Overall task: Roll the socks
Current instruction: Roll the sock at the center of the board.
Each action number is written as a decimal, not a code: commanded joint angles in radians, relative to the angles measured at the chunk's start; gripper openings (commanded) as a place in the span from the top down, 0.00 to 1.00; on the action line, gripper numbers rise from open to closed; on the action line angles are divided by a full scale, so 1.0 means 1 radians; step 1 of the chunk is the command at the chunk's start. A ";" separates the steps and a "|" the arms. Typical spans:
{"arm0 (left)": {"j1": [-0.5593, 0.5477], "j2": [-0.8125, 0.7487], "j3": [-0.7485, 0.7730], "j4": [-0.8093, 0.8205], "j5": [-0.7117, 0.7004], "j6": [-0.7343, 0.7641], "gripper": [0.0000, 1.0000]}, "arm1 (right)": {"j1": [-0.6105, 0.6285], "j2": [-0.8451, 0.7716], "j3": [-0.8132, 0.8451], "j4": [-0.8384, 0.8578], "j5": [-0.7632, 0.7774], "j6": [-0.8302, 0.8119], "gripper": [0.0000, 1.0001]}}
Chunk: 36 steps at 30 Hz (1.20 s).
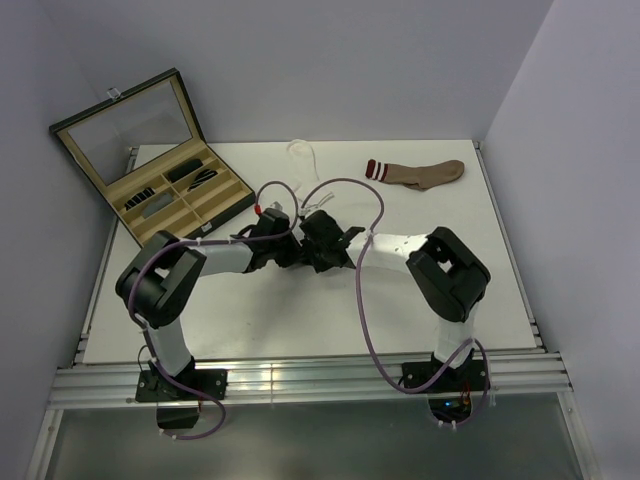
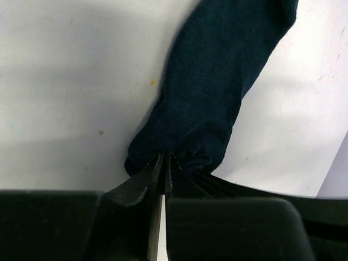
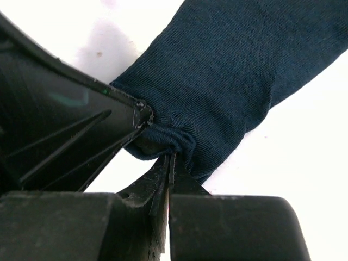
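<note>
From above, the left jaws and right jaws meet tip to tip just right of the case (image 1: 130, 140), low over the white table (image 1: 300, 310). What they hold is hidden there. A white sock (image 1: 301, 155) lies further right of the case and a tan sock (image 1: 420, 173) further still. Pale walls close in the table.

In the left wrist view, the jaws are pinched shut on the bunched end of the navy sock (image 2: 212, 92), which lies flat.

In the right wrist view, the jaws nip a fold of that same end. The knit looks light and limp, so the bunched edge seems the best hold.
</note>
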State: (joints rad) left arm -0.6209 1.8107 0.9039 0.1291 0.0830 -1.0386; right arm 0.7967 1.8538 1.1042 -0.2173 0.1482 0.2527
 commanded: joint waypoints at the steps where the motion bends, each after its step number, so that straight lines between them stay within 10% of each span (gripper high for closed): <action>1: -0.030 -0.076 -0.020 -0.091 -0.006 0.049 0.88 | -0.013 0.044 0.003 -0.120 -0.215 0.049 1.00; 15: -0.028 -0.164 -0.065 -0.105 -0.080 0.046 0.84 | -0.051 0.021 0.028 -0.077 -0.518 0.180 1.00; 27: -0.020 -0.473 -0.221 -0.152 -0.273 -0.057 0.65 | -0.207 0.090 -0.136 0.333 -0.890 0.468 1.00; 36: -0.020 -0.393 -0.249 -0.138 -0.184 -0.086 0.63 | -0.284 0.189 -0.297 0.754 -1.065 0.785 1.00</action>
State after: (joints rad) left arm -0.6430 1.3849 0.6643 -0.0219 -0.1318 -1.0966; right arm 0.5335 1.9953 0.8528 0.3496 -0.8612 0.8867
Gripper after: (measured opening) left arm 0.375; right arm 0.007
